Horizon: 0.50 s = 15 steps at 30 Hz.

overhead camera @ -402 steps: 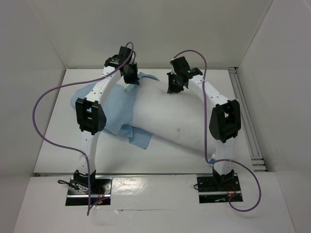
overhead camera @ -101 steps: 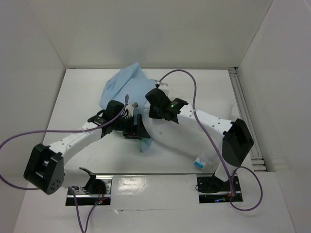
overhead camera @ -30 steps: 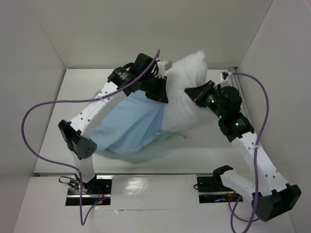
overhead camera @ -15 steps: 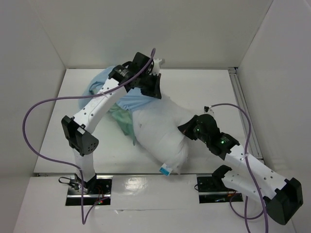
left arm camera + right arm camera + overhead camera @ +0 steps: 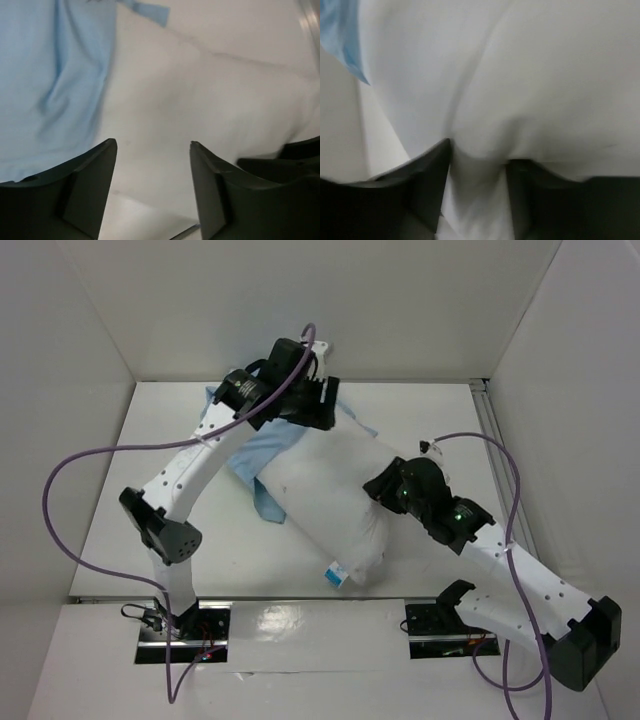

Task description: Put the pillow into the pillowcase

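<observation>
Left gripper [image 5: 152, 145]: jaws spread wide with nothing between them. Both dark fingers [image 5: 87, 187] hang free above the cloth.
Ahead of the left jaws: the pillow [image 5: 330, 500], plump and white, fills the space beyond and between the fingertips. Its far end lies just below this gripper in the top view.
Off the left jaws' left finger: the pillowcase [image 5: 50, 75], light blue face up and softly creased, lies just beside the pillow on the table [image 5: 120, 490]. The two touch along one edge. Whether the pillow's end sits inside the sack's mouth cannot be told.
Right gripper [image 5: 479, 155]: jaws about half open and opening, a fold of the pillow's white cover between them. The cloth bunches up between the two fingers and puckers around them.
Place of that fold: on the pillow's long side nearest the right arm, about midway along it (seen from above).
Beyond the right jaws: white pillow nearly everywhere, with only a sliver of light blue pillowcase at the upper left corner of that wrist view.
Pillow's lie: slanted across the table, one end under the left jaws and the other toward the arm bases.
Label [image 5: 337, 573]: blue and white, on the pillow's near corner — far from the left jaws, nearer the right ones, touched by neither.
</observation>
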Motion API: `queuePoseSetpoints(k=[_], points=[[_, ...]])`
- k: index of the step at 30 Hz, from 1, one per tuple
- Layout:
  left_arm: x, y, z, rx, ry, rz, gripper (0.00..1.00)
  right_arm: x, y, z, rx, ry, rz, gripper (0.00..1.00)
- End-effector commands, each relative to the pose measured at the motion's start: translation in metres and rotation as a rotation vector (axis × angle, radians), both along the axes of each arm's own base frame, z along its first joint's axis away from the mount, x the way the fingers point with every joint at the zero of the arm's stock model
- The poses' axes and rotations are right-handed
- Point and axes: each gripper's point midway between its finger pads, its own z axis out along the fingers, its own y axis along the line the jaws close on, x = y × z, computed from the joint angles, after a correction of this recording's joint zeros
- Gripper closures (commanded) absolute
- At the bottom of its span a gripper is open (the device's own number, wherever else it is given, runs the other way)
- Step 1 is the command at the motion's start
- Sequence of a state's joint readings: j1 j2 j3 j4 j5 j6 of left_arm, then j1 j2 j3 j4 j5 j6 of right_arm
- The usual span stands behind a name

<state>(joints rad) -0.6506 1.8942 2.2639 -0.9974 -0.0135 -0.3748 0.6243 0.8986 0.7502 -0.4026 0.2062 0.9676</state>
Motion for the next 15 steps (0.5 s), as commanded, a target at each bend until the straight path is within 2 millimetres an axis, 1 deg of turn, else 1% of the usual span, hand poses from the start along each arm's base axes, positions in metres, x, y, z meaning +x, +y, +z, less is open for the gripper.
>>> queuePoseSetpoints(k=[1, 2, 3, 4, 5, 6, 7, 8, 9, 10, 11, 12, 13, 14, 15], points=[[-0.009, 0.092, 0.043, 0.136, -0.165, 0.321, 0.31, 0.011, 0.002, 0.044, -0.116, -0.08, 0.059, 0.39], [-0.012, 0.106, 0.041, 0.123, -0.158, 0.393, 0.37, 0.015, -0.007, 0.047, -0.185, -0.093, 0.048, 0.19], [-0.021, 0.13, 0.054, 0.086, -0.184, 0.466, 0.42, 0.018, -0.01, 0.049, -0.229, -0.09, 0.045, 0.13], [-0.026, 0.142, 0.022, 0.128, -0.13, 0.503, 0.42, 0.02, -0.015, 0.066, -0.257, -0.106, 0.039, 0.1], [-0.031, 0.15, 0.012, 0.098, -0.109, 0.554, 0.42, 0.021, -0.021, 0.072, -0.307, -0.119, 0.039, 0.07], [-0.034, 0.163, 0.002, 0.075, -0.088, 0.598, 0.41, 0.027, -0.029, 0.076, -0.361, -0.117, 0.005, 0.05], [-0.047, 0.173, -0.023, 0.062, -0.052, 0.616, 0.32, 0.029, -0.034, 0.083, -0.395, -0.122, -0.004, 0.03], [-0.054, 0.172, -0.038, 0.018, -0.007, 0.607, 0.27, 0.031, -0.041, 0.1, -0.418, -0.133, -0.024, 0.03], [-0.058, 0.18, -0.053, -0.025, 0.034, 0.666, 0.22, 0.034, -0.047, 0.107, -0.462, -0.143, -0.031, 0.03], [-0.071, 0.18, -0.085, -0.05, 0.091, 0.66, 0.17, 0.039, -0.044, 0.119, -0.478, -0.153, -0.021, 0.02], [-0.075, 0.18, -0.1, -0.085, 0.123, 0.682, 0.15, 0.043, -0.042, 0.125, -0.501, -0.169, -0.005, 0.02], [-0.078, 0.177, -0.114, -0.104, 0.138, 0.671, 0.13, 0.048, -0.034, 0.12, -0.516, -0.149, 0.034, 0.02], [-0.091, 0.178, -0.153, -0.082, 0.2, 0.677, 0.11, 0.052, -0.028, 0.122, -0.52, -0.15, 0.057, 0.02], [-0.084, 0.17, -0.155, -0.15, 0.172, 0.662, 0.08, 0.054, -0.017, 0.13, -0.521, -0.174, 0.098, 0.0], [-0.084, 0.169, -0.169, -0.17, 0.187, 0.67, 0.05, 0.055, -0.009, 0.129, -0.526, -0.173, 0.126, 0.0]])
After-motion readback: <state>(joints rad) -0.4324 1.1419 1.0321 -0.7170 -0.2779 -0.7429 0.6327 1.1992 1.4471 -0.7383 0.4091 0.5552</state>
